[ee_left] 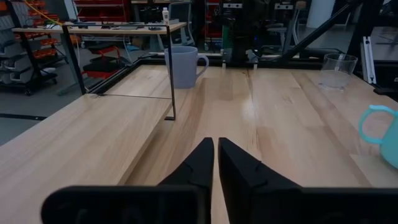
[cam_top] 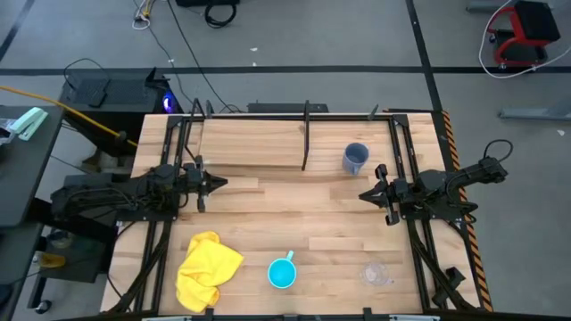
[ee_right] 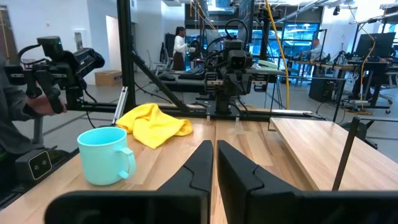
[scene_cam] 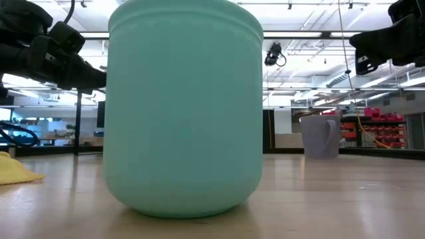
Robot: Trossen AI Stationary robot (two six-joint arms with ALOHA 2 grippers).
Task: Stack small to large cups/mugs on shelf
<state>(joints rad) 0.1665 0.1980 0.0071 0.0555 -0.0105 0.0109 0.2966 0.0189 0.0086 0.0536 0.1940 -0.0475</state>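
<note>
The grey-blue mug (cam_top: 355,159) stands upright on the table at the right end of the shelf (cam_top: 250,143), a light wooden plank on thin black posts at the far side. The cyan mug (cam_top: 282,272) stands near the front edge and fills the low view (scene_cam: 184,106). The clear cup (cam_top: 376,273) stands at the front right. My left gripper (cam_top: 223,183) is shut and empty at the left, above the table. My right gripper (cam_top: 362,194) is shut and empty at the right. In the left wrist view the grey-blue mug (ee_left: 183,65), clear cup (ee_left: 337,67) and cyan mug (ee_left: 382,130) show ahead.
A crumpled yellow cloth (cam_top: 207,267) lies at the front left, left of the cyan mug. Black frame rails (cam_top: 406,169) run along both table sides. People and workbenches show in the room beyond the table.
</note>
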